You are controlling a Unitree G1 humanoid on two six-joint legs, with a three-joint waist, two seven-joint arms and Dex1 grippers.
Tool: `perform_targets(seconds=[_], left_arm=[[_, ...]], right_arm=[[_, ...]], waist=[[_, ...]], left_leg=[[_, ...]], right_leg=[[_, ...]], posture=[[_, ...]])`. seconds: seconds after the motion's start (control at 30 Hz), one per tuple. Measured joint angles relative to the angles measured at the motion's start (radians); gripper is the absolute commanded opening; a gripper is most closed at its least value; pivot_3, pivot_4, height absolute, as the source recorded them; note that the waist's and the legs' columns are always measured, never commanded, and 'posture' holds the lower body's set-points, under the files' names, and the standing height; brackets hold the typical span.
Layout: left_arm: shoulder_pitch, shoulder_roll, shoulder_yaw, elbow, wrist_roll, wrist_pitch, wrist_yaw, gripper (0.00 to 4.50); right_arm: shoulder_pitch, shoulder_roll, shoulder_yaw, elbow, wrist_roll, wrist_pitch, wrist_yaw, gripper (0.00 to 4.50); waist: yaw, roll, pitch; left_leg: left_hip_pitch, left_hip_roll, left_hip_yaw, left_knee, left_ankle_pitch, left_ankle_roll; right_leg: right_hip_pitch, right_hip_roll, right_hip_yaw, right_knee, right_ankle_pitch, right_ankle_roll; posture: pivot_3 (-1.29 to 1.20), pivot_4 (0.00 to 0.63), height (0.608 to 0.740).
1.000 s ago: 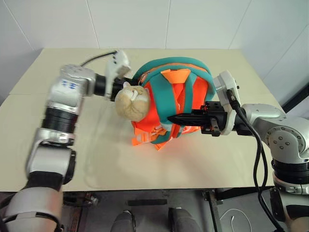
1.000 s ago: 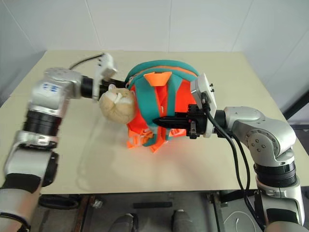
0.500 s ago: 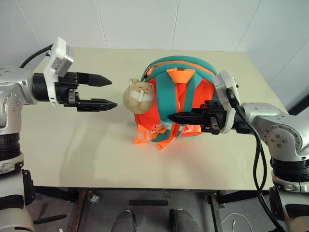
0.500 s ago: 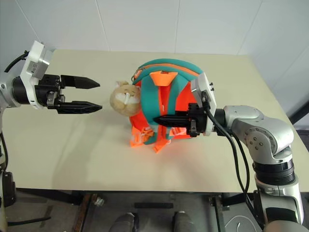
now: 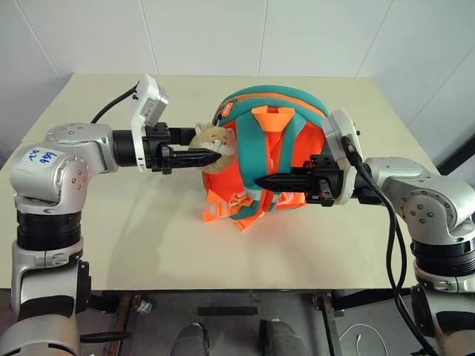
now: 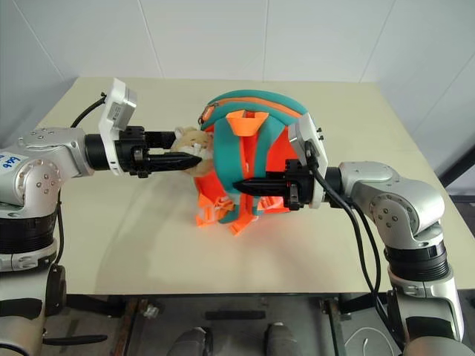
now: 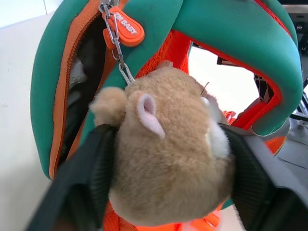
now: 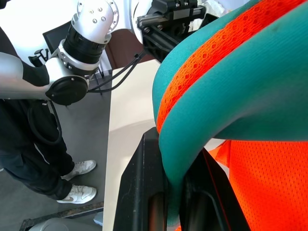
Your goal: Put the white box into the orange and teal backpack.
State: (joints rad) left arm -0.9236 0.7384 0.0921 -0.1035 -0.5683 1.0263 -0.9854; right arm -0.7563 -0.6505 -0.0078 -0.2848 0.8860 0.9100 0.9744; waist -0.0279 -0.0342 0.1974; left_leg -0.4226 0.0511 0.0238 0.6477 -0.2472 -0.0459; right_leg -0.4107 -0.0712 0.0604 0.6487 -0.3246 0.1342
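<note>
the backpack [image 5: 271, 159] stood mid-frame on the table [image 5: 148, 245]. left gripper [image 5: 210, 155] pinched the plush hamster [image 7: 168, 159]; right gripper [image 5: 261, 182] was clamped on a teal strap [image 8: 211, 120].

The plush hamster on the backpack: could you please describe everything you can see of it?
The plush hamster is a small, round, tan toy of fuzzy fabric, with a pink-lined ear and a white patch on its face. A short metal chain ties it to an orange zipper pull on the backpack, next to a partly open zipper. It hangs at the backpack's side above the table. The left gripper has a black finger on either side of it, pressing its sides.
</note>
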Motion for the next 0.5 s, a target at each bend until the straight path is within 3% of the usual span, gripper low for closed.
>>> perform_targets(seconds=[0.1,0.2,0.5], left_arm=[[-0.028,0.034,-0.004,0.018,-0.010,0.028,-0.001,1.34],[-0.050,0.060,-0.013,0.041,-0.017,0.049,-0.004,0.82],[-0.140,0.147,-0.032,0.226,-0.014,0.072,-0.027,0.65]], right_arm=[[0.021,0.006,-0.004,-0.018,0.004,-0.008,-0.007,0.00],[0.035,0.014,-0.006,-0.029,0.008,-0.011,-0.016,0.00],[0.071,0.015,-0.028,-0.062,0.045,-0.009,-0.041,0.00]], waist=[[0.000,0.000,0.000],[-0.001,0.000,0.000],[-0.002,0.000,0.000]], left_leg=[[0.000,0.000,0.000,0.000,0.000,0.000],[0.000,0.000,0.000,0.000,0.000,0.000],[0.000,0.000,0.000,-0.001,0.000,0.000]], right_leg=[[0.000,0.000,0.000,0.000,0.000,0.000],[0.000,0.000,0.000,0.000,0.000,0.000],[0.000,0.000,0.000,0.000,0.000,0.000]], posture=[[0.00,0.150,0.740],[0.00,0.150,0.740],[0.00,0.150,0.740]])
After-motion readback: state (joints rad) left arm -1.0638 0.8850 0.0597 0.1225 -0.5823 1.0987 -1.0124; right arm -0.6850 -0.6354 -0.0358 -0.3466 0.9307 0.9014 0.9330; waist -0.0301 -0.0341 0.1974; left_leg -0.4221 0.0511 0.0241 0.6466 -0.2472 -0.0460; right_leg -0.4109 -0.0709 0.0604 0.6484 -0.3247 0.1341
